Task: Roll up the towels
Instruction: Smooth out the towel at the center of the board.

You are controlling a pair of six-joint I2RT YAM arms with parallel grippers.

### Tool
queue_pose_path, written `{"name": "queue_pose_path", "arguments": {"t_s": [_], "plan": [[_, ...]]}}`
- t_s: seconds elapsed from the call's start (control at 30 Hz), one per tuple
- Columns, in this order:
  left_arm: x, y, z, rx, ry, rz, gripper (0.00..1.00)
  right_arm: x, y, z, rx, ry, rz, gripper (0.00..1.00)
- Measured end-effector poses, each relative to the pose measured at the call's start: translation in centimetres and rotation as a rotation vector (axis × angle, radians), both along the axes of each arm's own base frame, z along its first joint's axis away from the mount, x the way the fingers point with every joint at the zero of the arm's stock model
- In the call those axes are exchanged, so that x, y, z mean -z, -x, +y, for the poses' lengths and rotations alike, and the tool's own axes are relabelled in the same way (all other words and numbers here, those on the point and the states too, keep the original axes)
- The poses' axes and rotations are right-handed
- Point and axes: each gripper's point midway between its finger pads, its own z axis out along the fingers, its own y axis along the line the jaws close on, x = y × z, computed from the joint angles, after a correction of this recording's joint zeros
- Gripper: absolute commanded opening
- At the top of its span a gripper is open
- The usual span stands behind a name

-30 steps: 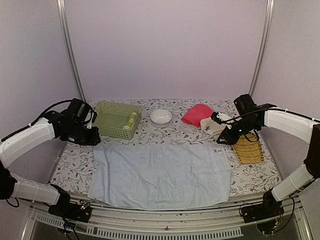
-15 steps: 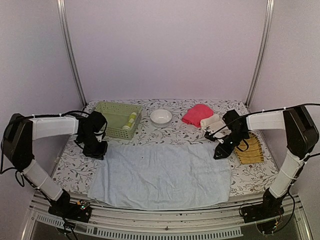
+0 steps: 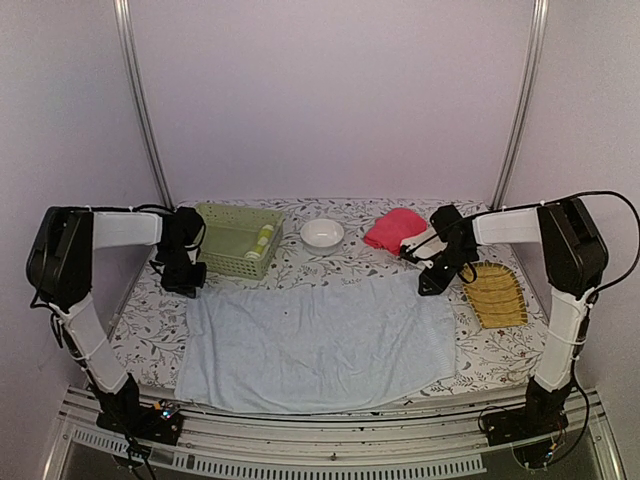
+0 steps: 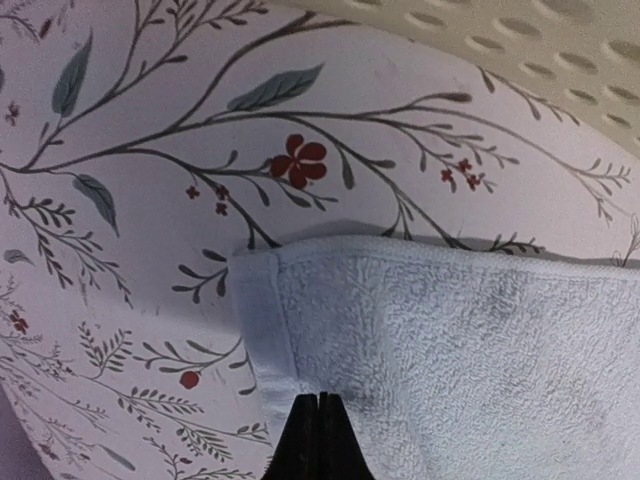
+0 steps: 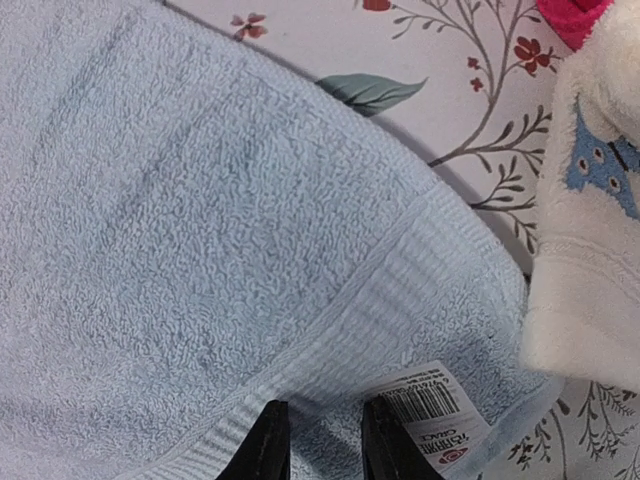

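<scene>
Moved: both arms have swung inward onto the far corners | pale blue towel [image 3: 320, 345] spread flat mid-table | left gripper [image 4: 318, 425] closed, tips on far-left hem; pinch cannot be told | right gripper [image 5: 325, 440] slightly parted, straddling far-right hem beside label [image 5: 425, 405] | pink towel [image 3: 393, 228], cream towel [image 5: 590, 200] just beyond.
</scene>
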Motion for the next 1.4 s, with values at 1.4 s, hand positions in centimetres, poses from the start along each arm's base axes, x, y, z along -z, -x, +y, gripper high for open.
{"name": "queue_pose_path", "arguments": {"t_s": [1.4], "plan": [[2.1, -7.0, 4.1, -0.065, -0.050, -0.093, 0.00, -5.2, 9.2, 0.7, -0.142, -0.115, 0.021, 0.38]]}}
